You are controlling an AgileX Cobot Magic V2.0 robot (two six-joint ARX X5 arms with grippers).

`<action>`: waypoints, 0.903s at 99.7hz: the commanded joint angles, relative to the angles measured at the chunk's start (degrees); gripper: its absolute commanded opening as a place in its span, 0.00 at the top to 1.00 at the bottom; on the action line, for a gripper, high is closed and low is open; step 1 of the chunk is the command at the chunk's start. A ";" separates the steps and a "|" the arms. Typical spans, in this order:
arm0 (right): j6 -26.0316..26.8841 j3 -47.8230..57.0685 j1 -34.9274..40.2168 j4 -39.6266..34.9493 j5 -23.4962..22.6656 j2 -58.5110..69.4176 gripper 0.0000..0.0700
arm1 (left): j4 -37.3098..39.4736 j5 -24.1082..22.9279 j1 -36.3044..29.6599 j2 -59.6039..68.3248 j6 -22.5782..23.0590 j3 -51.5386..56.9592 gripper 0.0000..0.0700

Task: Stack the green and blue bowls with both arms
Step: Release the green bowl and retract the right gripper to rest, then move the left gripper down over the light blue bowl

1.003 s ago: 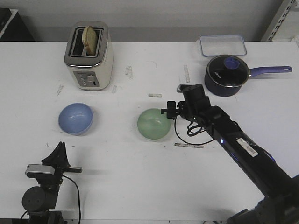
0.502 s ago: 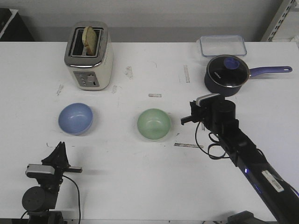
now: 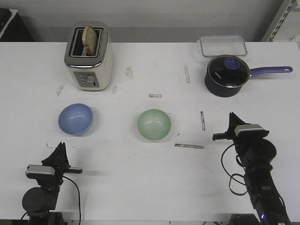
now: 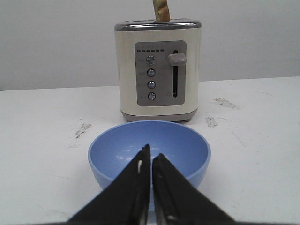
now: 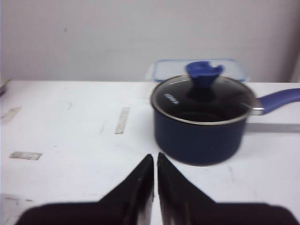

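The pale blue bowl [image 3: 76, 118] rests upright on the white table, left of centre. The mint green bowl [image 3: 154, 124] stands apart from it near the middle. My left gripper [image 3: 60, 145] is at the front left, shut and empty, a short way in front of the blue bowl. In the left wrist view its tips [image 4: 150, 157] line up with the blue bowl [image 4: 149, 150] without touching it. My right gripper [image 3: 230, 116] is at the front right, shut and empty, well to the right of the green bowl. In the right wrist view that gripper [image 5: 155, 157] points at the saucepan.
A cream toaster [image 3: 89, 57] with a slice of toast stands at the back left. A dark blue lidded saucepan [image 3: 227, 76] and a clear container [image 3: 223, 45] sit at the back right. Strips of tape [image 3: 189, 146] lie on the table.
My right arm has drawn back from the green bowl's right rim to the front right of the table. The green bowl stays where it was. The left arm has not moved.
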 commanded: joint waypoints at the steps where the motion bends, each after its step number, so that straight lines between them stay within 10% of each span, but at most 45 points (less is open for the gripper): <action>1: -0.52 -1.62 -0.92 0.72 0.07 -3.43 1.00 | 0.83 0.04 0.00 -0.11 -0.09 -1.27 1.00; 90: -0.55 -8.81 -2.19 -12.09 1.31 -36.70 1.00 | 0.83 0.04 0.00 -0.11 -0.09 -1.27 1.00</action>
